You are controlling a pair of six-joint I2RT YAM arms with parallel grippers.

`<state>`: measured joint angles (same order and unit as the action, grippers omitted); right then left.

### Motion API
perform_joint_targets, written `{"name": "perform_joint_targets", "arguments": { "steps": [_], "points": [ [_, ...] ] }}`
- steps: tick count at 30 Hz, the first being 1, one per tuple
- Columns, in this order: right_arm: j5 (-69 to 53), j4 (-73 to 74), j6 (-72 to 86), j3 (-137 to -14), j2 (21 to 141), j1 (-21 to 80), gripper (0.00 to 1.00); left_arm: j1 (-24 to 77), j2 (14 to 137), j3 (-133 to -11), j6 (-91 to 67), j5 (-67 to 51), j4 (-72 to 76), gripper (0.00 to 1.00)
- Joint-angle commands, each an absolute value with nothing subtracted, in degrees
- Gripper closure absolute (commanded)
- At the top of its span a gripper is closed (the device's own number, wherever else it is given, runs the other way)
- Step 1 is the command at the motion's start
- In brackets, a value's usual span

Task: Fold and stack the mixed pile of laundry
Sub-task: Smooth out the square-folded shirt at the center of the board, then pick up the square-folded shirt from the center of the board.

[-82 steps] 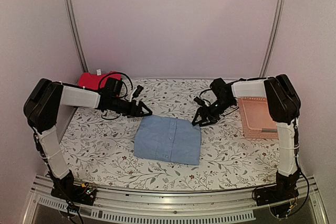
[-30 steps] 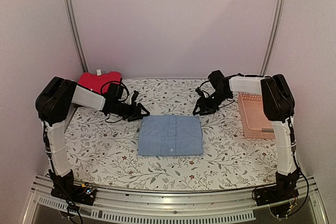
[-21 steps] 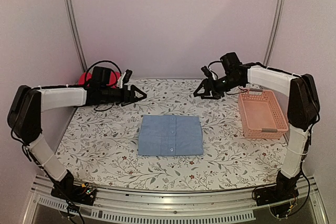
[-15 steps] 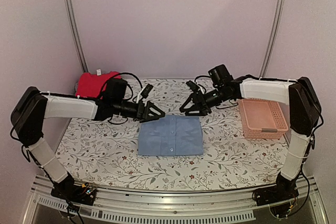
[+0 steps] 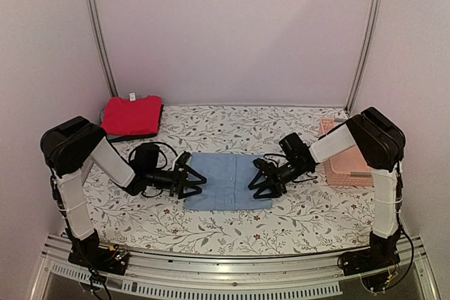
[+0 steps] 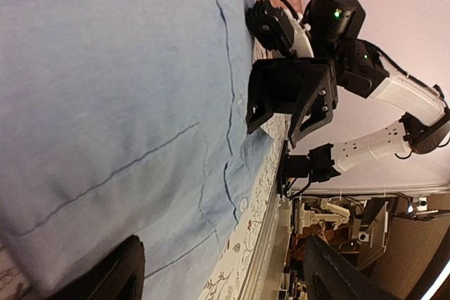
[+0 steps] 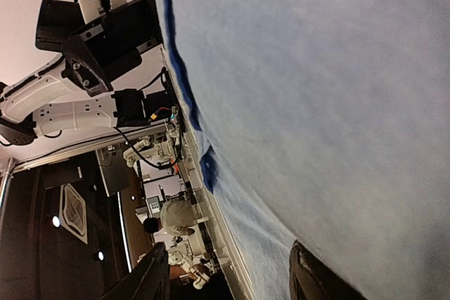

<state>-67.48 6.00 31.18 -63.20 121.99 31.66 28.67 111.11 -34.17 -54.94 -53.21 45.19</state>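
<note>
It was a robotics lab test cell: plain pale walls [image 5: 232, 33] and metal posts [image 5: 95, 26] rose behind the floral tablecloth [image 5: 232, 128], an aluminium rail [image 5: 225, 270] ran along its near edge, and cluttered equipment benches [image 6: 330, 216] stood beyond it.

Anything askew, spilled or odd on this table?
Nothing stands out. The light blue shirt lies folded flat mid-table, the red garment folded at the far left, left gripper and right gripper open at the shirt's sides.
</note>
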Motion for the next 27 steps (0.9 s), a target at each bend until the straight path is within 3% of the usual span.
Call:
{"name": "perform_joint_targets", "arguments": {
  "steps": [1,3,6,9,13,15,23,27],
  "points": [
    [-59.0,12.1,27.4,-62.2,120.4,28.5,0.43,22.7,108.3,-30.6,-52.0,-50.2,41.8,0.21],
    [-58.4,12.5,26.3,-63.0,115.6,28.5,0.42,23.4,101.0,-33.4,-43.1,-47.4,31.9,0.16],
    [-56.5,12.9,28.1,-62.4,106.6,28.4,0.41,28.3,90.7,-41.4,-26.9,-33.9,12.1,0.01],
    [-54.0,14.4,29.3,-60.1,101.5,28.1,0.41,35.1,87.9,-47.7,-15.6,-23.6,2.0,0.00],
    [-51.9,14.0,31.1,-55.8,98.7,27.5,0.41,46.1,92.9,-55.5,-4.4,-14.4,-4.5,0.00],
    [-51.0,13.4,32.2,-53.7,98.0,26.7,0.41,51.4,97.0,-58.6,0.4,-10.4,-5.0,0.06],
    [-47.6,11.9,37.3,-48.3,96.3,24.4,0.41,62.8,113.6,-72.9,9.8,-9.3,-7.9,0.50],
    [-46.7,11.9,39.0,-46.9,96.4,23.2,0.40,64.8,120.8,-77.5,12.8,-7.9,-9.9,0.58]
  ]
}}
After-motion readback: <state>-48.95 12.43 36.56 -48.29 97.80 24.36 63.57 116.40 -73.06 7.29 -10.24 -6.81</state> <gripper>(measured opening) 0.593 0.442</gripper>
